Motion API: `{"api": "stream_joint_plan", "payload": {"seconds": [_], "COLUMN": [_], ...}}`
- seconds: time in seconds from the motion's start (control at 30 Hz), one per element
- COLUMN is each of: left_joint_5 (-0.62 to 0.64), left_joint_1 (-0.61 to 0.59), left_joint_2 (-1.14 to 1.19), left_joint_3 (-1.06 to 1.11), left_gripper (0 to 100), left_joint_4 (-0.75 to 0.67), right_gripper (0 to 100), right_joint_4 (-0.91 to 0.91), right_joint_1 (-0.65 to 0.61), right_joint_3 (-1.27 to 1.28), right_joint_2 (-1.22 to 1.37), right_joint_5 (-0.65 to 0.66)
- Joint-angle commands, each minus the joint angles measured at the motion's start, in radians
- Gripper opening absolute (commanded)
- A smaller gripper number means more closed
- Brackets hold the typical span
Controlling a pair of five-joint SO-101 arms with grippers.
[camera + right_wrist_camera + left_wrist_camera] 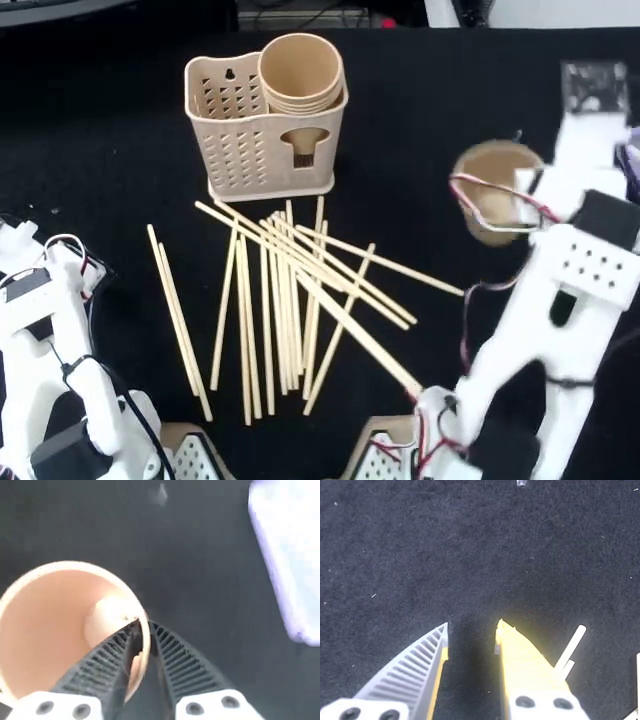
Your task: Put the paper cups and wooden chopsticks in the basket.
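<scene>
Cup stack (300, 70) in basket (250, 150); right claw (144, 624) pinches rim of last paper cup (50, 630); left claw (472, 626) spread; chopsticks (280, 300) all lie on surface (110, 130)

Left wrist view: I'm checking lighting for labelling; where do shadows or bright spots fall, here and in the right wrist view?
Left wrist view: shadow on the cloth under the open left pincer. Right wrist view: a bright patch inside the paper cup, whose wall the right pincer grips.

No readable text, label, brand, number or sign anywhere in any of the three views.
</scene>
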Motion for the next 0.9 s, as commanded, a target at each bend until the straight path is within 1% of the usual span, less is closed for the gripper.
{"api": "stream_joint_plan", "payload": {"seconds": [0.0, 0.07, 0.17, 0.23, 0.37, 0.53, 0.7, 0.87], "left_joint_5": [0.0, 0.0, 0.0, 0.0, 0.0, 0.0, 0.0, 0.0], "left_joint_1": [0.007, 0.008, 0.008, 0.008, 0.008, 0.008, 0.008, 0.008], "left_joint_2": [-0.034, -0.034, -0.034, -0.034, -0.034, -0.034, -0.034, -0.034], "left_joint_3": [-0.013, -0.013, -0.012, -0.01, -0.01, -0.01, -0.01, -0.012], "left_gripper": [16, 16, 16, 16, 16, 16, 16, 16], "left_joint_4": [-0.012, -0.012, -0.012, -0.012, -0.012, -0.011, -0.009, -0.008], "right_gripper": [1.1, 1.1, 1.1, 1.1, 1.1, 1.1, 1.1, 1.1], "right_joint_4": [0.176, 0.196, 0.163, 0.121, 0.061, 0.08, 0.143, 0.192], "right_joint_1": [-0.203, -0.322, -0.471, -0.54, -0.624, -0.686, -0.686, -0.684], "right_joint_3": [-0.361, -0.526, -0.704, -0.777, -0.903, -1.098, -1.265, -1.357], "right_joint_2": [-0.084, -0.079, -0.008, 0.074, 0.275, 0.512, 0.708, 0.857], "right_joint_5": [-0.083, -0.14, -0.204, -0.226, -0.273, -0.285, -0.285, -0.281]}}
